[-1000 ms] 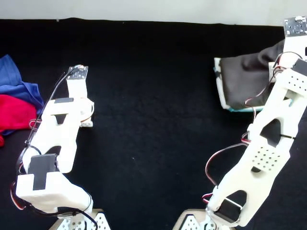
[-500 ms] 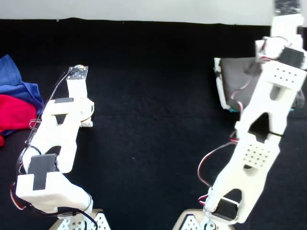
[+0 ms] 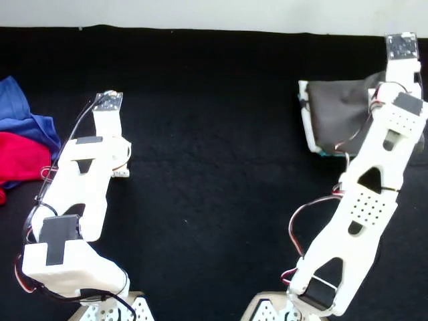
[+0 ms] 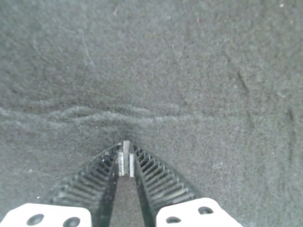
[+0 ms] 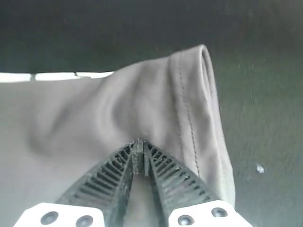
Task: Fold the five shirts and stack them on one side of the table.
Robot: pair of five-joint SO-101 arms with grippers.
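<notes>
Black cloth covers the surface (image 3: 214,80), where a folded grey shirt (image 3: 338,117) tops the pile (image 3: 307,137) at its far right. The right arm (image 3: 374,194) has its jaws closed against that shirt; it would do best to lift straight off, dragging no folds. The left arm (image 3: 83,180) rests with its jaws closed and empty.

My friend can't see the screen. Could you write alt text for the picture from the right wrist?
Seen from the wrist, the right hand is shut with its tips on a grey shirt, apparently pinching the cloth. A stitched sleeve hem juts out beside it, over the black table.
</notes>
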